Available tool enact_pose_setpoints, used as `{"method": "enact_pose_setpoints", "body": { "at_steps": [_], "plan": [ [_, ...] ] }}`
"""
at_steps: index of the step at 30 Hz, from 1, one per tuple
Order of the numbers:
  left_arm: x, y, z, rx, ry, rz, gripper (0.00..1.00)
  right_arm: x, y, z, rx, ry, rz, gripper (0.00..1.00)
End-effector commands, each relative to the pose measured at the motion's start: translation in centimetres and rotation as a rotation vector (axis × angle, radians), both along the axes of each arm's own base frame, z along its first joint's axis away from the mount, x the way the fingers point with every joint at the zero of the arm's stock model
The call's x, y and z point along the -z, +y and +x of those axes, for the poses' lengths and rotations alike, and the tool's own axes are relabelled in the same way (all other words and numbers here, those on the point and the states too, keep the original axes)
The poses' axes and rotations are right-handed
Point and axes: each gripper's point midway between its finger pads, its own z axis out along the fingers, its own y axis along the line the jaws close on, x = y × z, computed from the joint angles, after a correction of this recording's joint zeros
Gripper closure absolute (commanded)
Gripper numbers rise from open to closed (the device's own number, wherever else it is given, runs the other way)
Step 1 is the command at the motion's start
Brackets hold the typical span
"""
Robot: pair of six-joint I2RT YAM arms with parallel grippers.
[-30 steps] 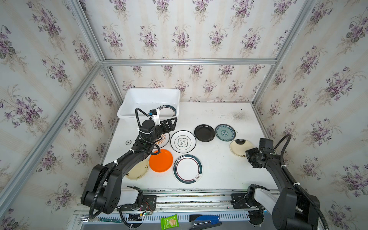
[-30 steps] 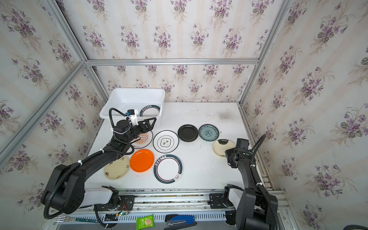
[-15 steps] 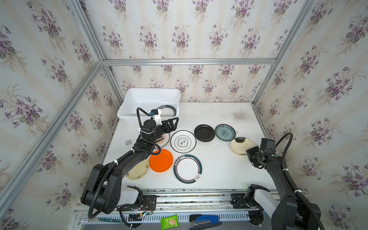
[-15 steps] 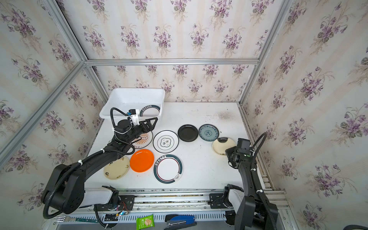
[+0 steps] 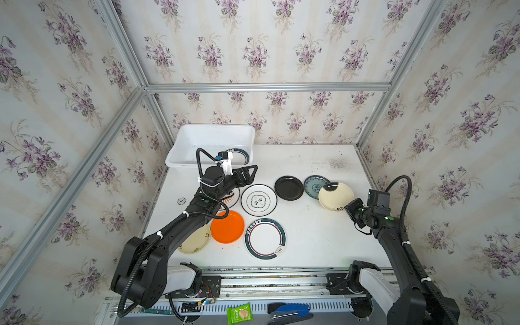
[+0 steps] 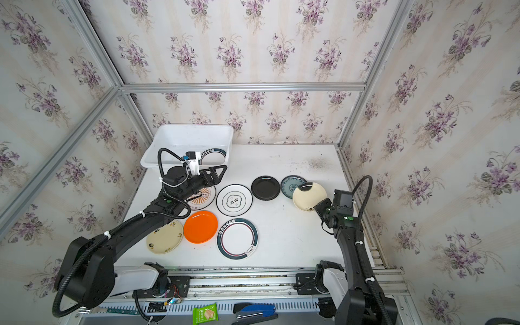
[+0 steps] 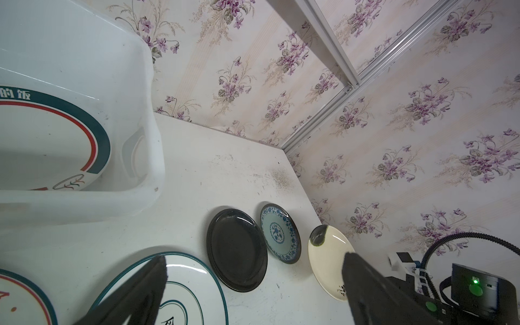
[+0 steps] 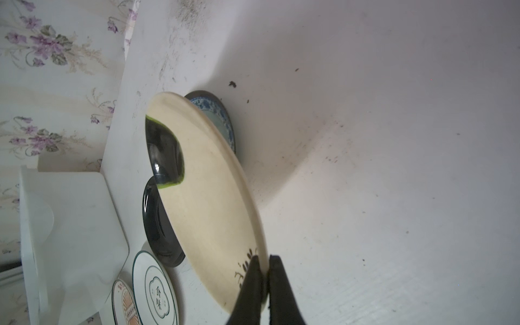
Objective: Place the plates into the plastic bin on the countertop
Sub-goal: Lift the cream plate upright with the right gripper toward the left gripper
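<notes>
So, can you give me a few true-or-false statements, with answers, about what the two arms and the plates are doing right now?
1. The right gripper is shut on the rim of the tilted cream plate. True.
2. The plastic bin holds no plates. False: a teal-banded plate lies inside it.
3. The left gripper is open and holds nothing. True.
4. The orange plate is in the bin. False: it lies flat on the countertop.
</notes>
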Motion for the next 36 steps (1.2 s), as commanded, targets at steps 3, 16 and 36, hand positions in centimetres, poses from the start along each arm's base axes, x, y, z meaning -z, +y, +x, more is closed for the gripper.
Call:
{"method": "enact_pose_setpoints", "body": {
  "at_steps": [3, 16, 36],
  "plan": [
    [-0.3, 0.4, -0.8, -0.018, 0.050, 0.042, 0.01, -3.0, 2.4, 2.0, -0.128, -0.101, -0.040, 1.00],
    [1.3, 0.3, -8.0, 0.006, 0.183, 0.081, 0.01, -4.9, 9.8, 3.4, -0.381, -0.202, 0.021, 1.00],
    [4.7, 0.5, -8.7, -0.031, 0.227, 0.032, 0.01, -6.0, 20.8, 4.1, -0.650, -0.272, 0.170, 1.00]
  ]
}}
